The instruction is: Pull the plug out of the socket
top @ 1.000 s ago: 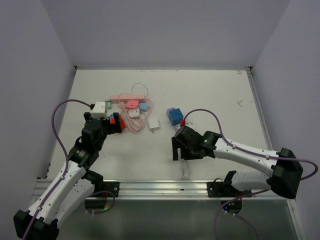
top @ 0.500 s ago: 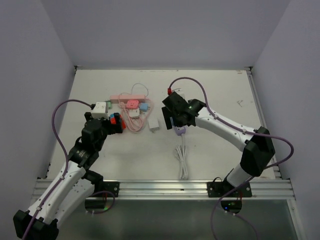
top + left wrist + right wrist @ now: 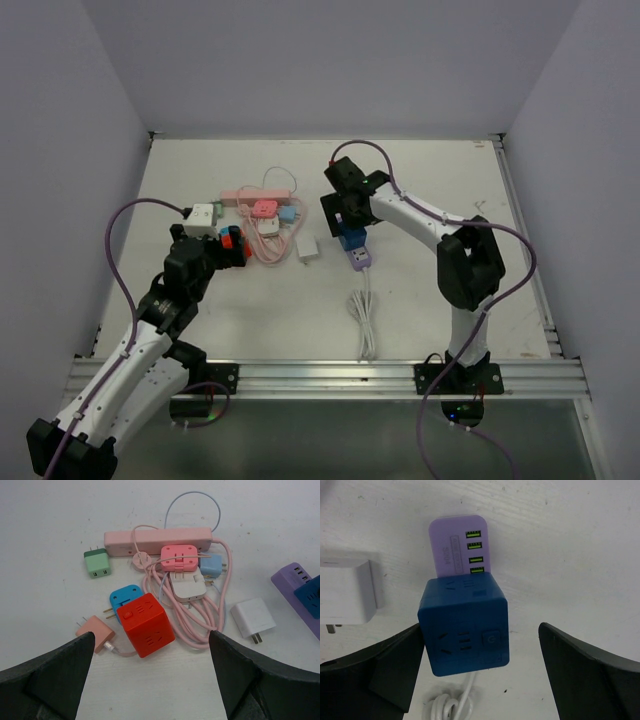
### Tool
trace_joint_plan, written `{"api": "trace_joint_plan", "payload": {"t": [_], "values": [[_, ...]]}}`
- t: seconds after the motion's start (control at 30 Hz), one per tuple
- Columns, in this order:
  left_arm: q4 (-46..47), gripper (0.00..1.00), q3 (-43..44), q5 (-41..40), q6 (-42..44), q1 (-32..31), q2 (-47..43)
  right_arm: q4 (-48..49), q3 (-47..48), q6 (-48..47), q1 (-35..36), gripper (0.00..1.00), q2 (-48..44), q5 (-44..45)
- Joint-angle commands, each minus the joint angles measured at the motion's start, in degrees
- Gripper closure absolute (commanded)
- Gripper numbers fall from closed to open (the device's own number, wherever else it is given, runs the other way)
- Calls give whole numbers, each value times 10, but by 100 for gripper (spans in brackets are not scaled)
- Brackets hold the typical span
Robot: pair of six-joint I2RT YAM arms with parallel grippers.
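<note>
"Where is the plug [image 3: 459,545]?"
"It is the blue one. It sits on the purple socket. I think it is stuck in the socket, but the join is hidden."
"Is the right gripper [image 3: 479,625] holding it?"
"No. Its fingers [image 3: 370,680] are spread wide, one on each side of the plug."
"And the left gripper [image 3: 150,633]?"
"Spread wide too, holding nothing. It hangs over a red cube [image 3: 146,625], with a pink strip [image 3: 150,539] past it. A white charger [image 3: 252,616] lies between the red cube and the socket."
</note>
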Motion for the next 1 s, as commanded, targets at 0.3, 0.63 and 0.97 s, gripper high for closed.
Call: {"api": "trace_joint_plan", "payload": {"t": [0.3, 0.63, 0.97], "values": [[27, 0, 6, 29, 7, -4, 20, 38, -13, -16, -19, 32, 25, -98], [15, 1, 12, 101, -17, -4, 36, 59, -71, 36, -19, 92, -47, -144], [51, 0, 35, 218, -196, -20, 84, 183, -189, 184, -18, 100, -219, -206]]}}
